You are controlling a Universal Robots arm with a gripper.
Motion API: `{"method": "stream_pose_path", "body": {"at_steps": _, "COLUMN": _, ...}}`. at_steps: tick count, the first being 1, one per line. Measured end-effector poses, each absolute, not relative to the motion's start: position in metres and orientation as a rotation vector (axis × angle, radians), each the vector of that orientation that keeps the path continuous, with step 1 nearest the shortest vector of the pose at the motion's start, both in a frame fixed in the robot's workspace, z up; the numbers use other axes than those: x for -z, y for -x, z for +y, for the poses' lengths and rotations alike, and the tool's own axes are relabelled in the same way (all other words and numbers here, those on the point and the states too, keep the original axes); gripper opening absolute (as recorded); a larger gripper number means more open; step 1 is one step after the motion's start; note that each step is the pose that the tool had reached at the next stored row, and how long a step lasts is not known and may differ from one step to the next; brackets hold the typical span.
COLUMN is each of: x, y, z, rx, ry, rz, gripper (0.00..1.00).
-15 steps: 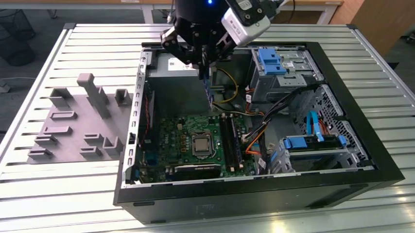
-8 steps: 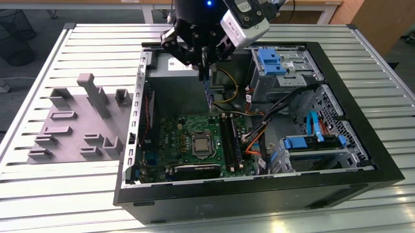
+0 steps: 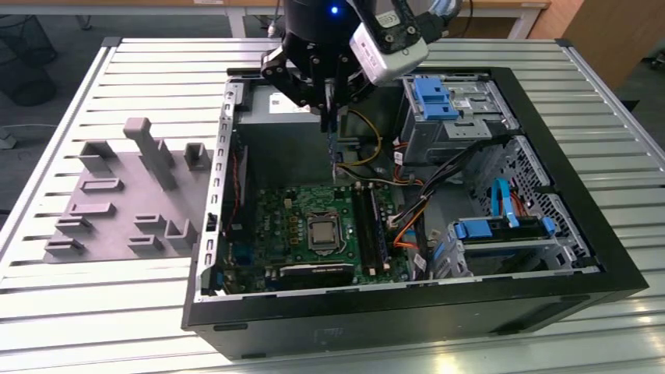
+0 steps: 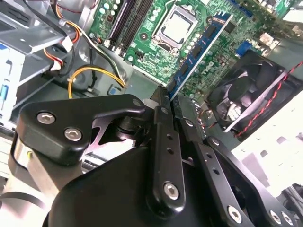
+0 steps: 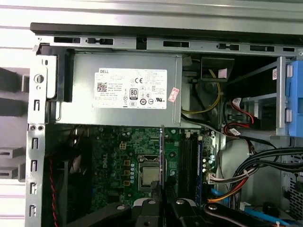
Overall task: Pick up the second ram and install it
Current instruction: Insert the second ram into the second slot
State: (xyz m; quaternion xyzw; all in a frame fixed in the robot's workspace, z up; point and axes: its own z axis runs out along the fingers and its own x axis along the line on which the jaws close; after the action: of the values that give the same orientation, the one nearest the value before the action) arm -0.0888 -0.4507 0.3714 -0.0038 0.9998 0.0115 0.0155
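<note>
Second wrist view has the black hand (image 4: 171, 101) pressed together on the second ram (image 4: 196, 49), a thin stick seen edge-on with its blue side showing, reaching out from between the fingers (image 4: 164, 142) over the green motherboard (image 4: 151, 45) below. In the first wrist view the same stick (image 5: 162, 151) stands as a narrow vertical edge rising from the hand (image 5: 163, 191), lined up just beside the long black slots (image 5: 187, 158) and near the square metal processor (image 5: 150, 176). From the exterior view the hand (image 3: 330, 113) hangs inside the open computer case (image 3: 416, 300), with the stick (image 3: 332, 152) held level above the motherboard (image 3: 291, 226), apart from the slots (image 3: 366, 226) underneath it. Under the hand lies the processor socket (image 3: 323, 233). Behind the hand sits the grey power supply (image 5: 118, 90) with a white label, and yellow, red and black cables (image 3: 379, 160) run past on the side of the blue drive brackets (image 3: 431, 97). On the hand's other side, in the second wrist view, a black fan (image 4: 246, 92) is mounted at the case wall. Outside the case, a grey parts holder (image 3: 120, 195) with upright pegs rests on the slatted metal bench (image 3: 104, 296).
</note>
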Motion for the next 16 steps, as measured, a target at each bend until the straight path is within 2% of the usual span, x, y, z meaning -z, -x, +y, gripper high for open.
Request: {"method": "stream_pose_path", "body": {"at_steps": 16, "x": -0.369, "y": 0.074, "z": -0.451, "rx": -0.035, "ry": -0.018, "rz": 3.110, "gripper": 0.14}}
